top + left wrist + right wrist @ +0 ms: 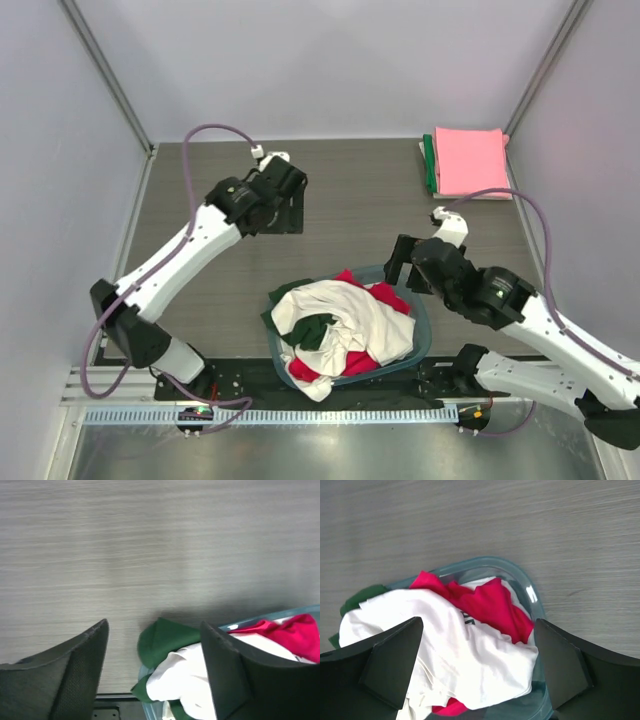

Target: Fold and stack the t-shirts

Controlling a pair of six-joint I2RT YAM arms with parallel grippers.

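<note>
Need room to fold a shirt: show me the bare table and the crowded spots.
Bare table lies between the left gripper and the folded stack. Crowded: the near edge, with the basket of shirts beside the right gripper.

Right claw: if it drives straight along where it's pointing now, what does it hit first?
Probably the cream shirt heaped on top in the teal basket; it sits centred between the fingers of the open right claw. Depth is unclear from the wrist view.

A cream t-shirt (345, 308) with dark green sleeves (314, 331) is showing against a red one (387, 296) in a teal basket (425, 328), while a pink shirt (470, 160) is topping a green one (429, 166) on the grey wood-grain table (350, 200).
</note>
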